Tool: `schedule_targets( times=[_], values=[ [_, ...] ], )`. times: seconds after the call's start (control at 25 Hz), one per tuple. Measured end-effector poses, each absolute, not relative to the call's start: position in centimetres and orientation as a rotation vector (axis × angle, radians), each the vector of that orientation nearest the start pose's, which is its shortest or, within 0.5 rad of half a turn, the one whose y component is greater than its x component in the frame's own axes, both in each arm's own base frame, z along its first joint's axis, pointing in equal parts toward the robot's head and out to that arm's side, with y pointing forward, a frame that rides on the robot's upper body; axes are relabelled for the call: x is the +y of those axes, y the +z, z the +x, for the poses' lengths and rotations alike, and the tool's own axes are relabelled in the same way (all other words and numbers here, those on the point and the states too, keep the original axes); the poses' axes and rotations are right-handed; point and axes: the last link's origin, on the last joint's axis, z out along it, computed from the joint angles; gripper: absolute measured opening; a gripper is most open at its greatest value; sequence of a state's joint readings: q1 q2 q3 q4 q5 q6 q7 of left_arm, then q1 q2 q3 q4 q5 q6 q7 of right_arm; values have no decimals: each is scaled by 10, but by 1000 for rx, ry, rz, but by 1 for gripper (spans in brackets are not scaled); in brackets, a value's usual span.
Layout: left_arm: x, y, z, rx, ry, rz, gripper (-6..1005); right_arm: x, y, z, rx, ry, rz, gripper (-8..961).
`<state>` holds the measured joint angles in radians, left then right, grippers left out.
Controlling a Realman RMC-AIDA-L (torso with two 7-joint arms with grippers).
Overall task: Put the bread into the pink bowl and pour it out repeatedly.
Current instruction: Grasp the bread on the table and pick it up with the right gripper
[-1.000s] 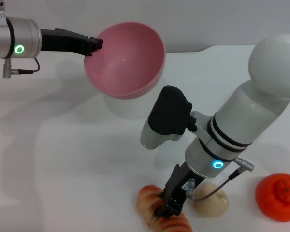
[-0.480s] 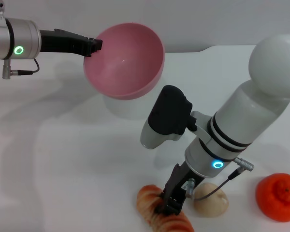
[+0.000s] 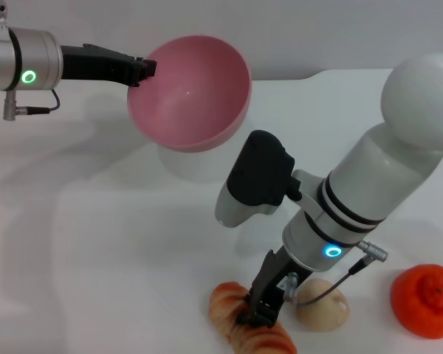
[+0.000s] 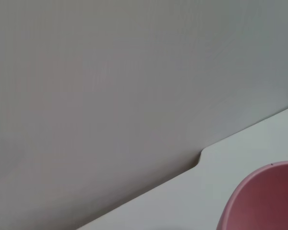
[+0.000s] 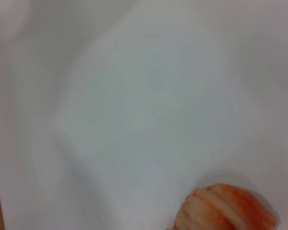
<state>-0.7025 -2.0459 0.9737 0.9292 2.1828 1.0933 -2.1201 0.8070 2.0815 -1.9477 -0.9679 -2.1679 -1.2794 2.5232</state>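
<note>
Pink bowl [image 3: 196,96] raised, bread [image 3: 240,330] gripped

bread [image 3: 232,318] (table-level) before raised bowl [image 3: 192,92]

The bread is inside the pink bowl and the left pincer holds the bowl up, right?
Not quite. The bread lies on the table, under the right pincer, as the head view shows. The bowl looks empty. The left pincer does hold it up.
</note>
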Motion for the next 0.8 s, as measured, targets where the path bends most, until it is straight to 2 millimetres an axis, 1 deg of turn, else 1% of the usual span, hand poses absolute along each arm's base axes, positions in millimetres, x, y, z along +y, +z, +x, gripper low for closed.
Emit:
schedule_targets(
  times=[0.16, 0.28, 0.4, 0.6, 0.8],
  values=[
    [437, 33, -200, -891, -323, -2383, 94, 309, -131, 144, 660, -634, -3033, 160],
    [438, 35, -204, -896, -324, -2362, 94, 309, -130, 139, 633, -599, -3043, 157],
    [438, 37, -209, -903, -322, -2341, 95, 307, -125, 126, 581, -517, -3062, 153],
    [437, 38, -213, -914, -321, -2330, 95, 304, -111, 102, 473, -353, -3077, 150],
    [439, 37, -219, -928, -314, -2307, 96, 306, -93, 81, 335, -201, -3071, 151]
  ],
)
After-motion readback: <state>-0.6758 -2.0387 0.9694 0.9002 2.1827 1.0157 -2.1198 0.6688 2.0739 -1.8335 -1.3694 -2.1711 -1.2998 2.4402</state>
